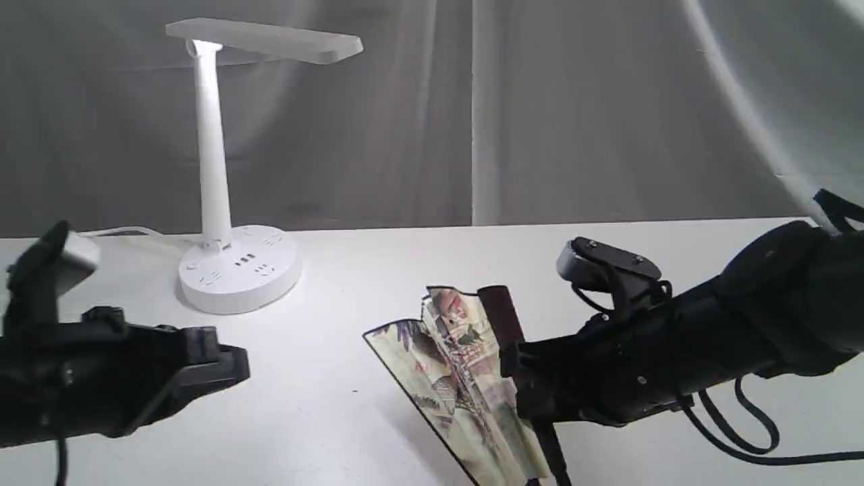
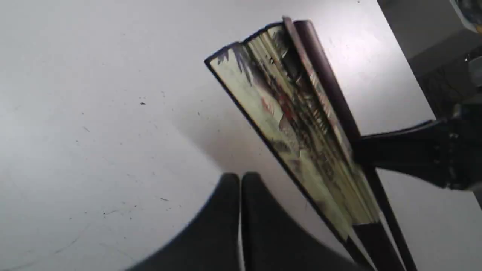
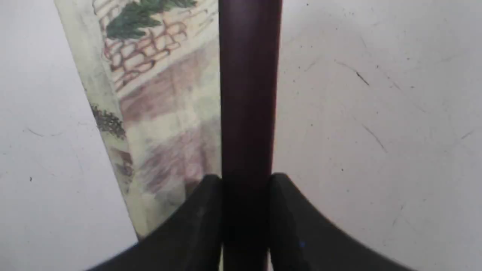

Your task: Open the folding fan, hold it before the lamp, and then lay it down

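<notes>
i am clamping my right tool (image 1: 511, 368) on the dark maroon outer rib of the large paper folding fan (image 1: 452, 368), one black finger pressing on each side of that rib. the fan is only partly spreading. a few cream pleats are fanning out to the left of the gripped rib in the exterior view, and the other folds are bunching tight against it. the leaf is showing a painted scene with a stone-brick wall or bridge, green foliage, reddish-brown patches and dark blue-grey leaves near its top corner. a thin black band is running along its outer edge and free side.

the fan is sitting at the front middle of the white counter (image 1: 378, 256). its wide end is pointing toward the back and its narrow end is running out of the exterior view at the bottom. it is casting a soft shadow on the counter to its left, and i cannot tell whether it is touching the surface.

my left tool (image 1: 239, 370) is hovering over the counter well to the left of the fan, its fingers pressing together.

the white plastic desk lamp (image 1: 216, 162), with its flat rectangular head, slim stem and round socket-bearing base, is standing at the back left of the counter, well apart from the fan. its white cord (image 1: 128, 231) is trailing off to the left, and a grey curtain (image 1: 540, 101) is hanging behind.
</notes>
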